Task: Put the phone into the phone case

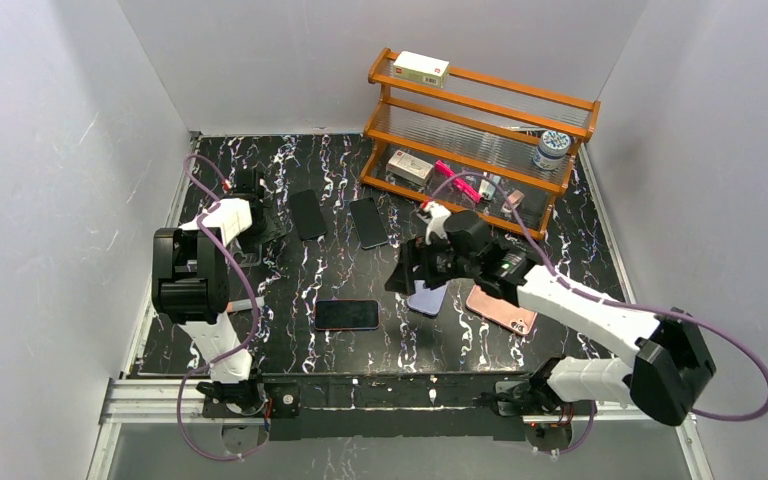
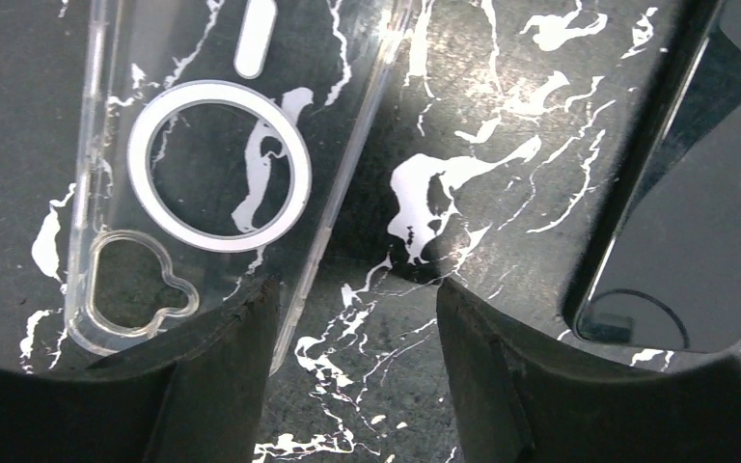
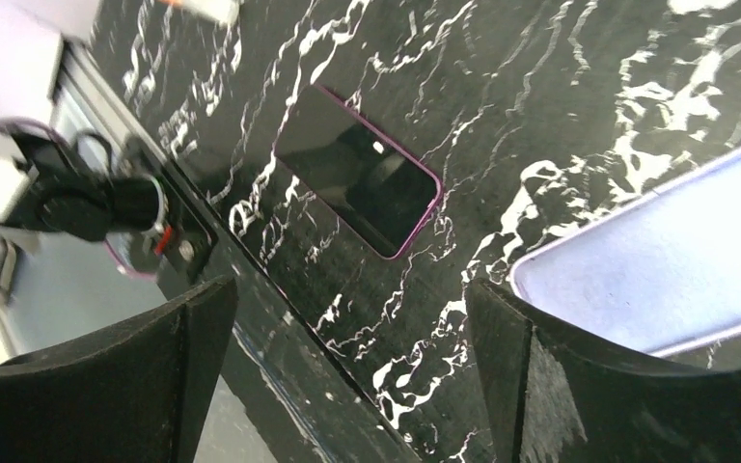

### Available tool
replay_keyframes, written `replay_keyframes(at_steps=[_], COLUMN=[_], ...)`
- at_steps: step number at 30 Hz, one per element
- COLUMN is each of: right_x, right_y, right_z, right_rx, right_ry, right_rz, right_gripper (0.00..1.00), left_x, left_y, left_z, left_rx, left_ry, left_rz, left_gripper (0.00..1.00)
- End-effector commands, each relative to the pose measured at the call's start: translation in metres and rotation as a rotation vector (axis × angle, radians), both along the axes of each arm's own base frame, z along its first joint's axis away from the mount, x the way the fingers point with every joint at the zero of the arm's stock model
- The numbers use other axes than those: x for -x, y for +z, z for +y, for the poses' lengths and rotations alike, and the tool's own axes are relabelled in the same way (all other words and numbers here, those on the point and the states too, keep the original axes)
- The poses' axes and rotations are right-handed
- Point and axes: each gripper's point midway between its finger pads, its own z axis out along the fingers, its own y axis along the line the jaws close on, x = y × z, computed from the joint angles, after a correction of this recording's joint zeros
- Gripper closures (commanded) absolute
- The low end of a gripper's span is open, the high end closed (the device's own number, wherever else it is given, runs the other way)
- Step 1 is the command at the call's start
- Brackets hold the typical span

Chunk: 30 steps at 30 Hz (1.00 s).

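A clear phone case [image 2: 222, 174] with a white ring lies flat on the black marbled table, under my left finger [image 2: 222, 367]. A dark phone [image 2: 695, 251] lies to its right; in the top view it is at the back left [image 1: 308, 213]. My left gripper [image 2: 357, 318] is open and empty, low over the bare table between the two, and shows at the left of the top view [image 1: 260, 218]. My right gripper [image 1: 407, 272] is open and empty [image 3: 347, 328] mid-table, between a purple-rimmed phone [image 3: 357, 183] and a lavender case or phone [image 3: 666, 280].
A second dark phone [image 1: 368, 221] lies mid-back. A pink phone [image 1: 501, 308] lies under the right arm. A wooden rack [image 1: 480, 135] with boxes and a jar stands at the back right. The table's front edge and rail [image 3: 251, 318] run some way from the right gripper.
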Motion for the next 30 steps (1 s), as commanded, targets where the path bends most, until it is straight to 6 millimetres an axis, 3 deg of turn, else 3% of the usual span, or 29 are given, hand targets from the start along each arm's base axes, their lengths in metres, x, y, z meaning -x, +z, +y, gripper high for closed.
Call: replay_keyframes(at_steps=[1, 5, 10, 14, 22, 30], right_x=[0.003, 0.011, 0.019, 0.030, 0.036, 0.039], right_y=[0.020, 0.009, -0.029, -0.064, -0.092, -0.112], right_z=[0.041, 0.072, 0.101, 0.119, 0.138, 0.147], right_rx=[0.000, 0.024, 0.078, 0.128, 0.122, 0.110], right_ry=[0.179, 0.321, 0.511, 0.652, 0.811, 0.857], right_rz=[-0.211, -0.448, -0.409, -0.406, -0.492, -0.597], right_gripper=[0.02, 0.01, 0.01, 0.01, 0.01, 0.01], left_x=[0.002, 0.007, 0.010, 0.009, 0.008, 0.008], left_y=[-0.010, -0.011, 0.000, 0.000, 0.003, 0.005], left_z=[-0.016, -0.020, -0.021, -0.025, -0.024, -0.025], left_rx=[0.088, 0.108, 0.116, 0.138, 0.135, 0.138], left_ry=[-0.048, -0.054, -0.036, -0.042, -0.039, -0.043], left_rz=[0.037, 0.053, 0.012, 0.011, 0.010, 0.009], left_gripper=[0.45, 0.48, 0.47, 0.39, 0.36, 0.34])
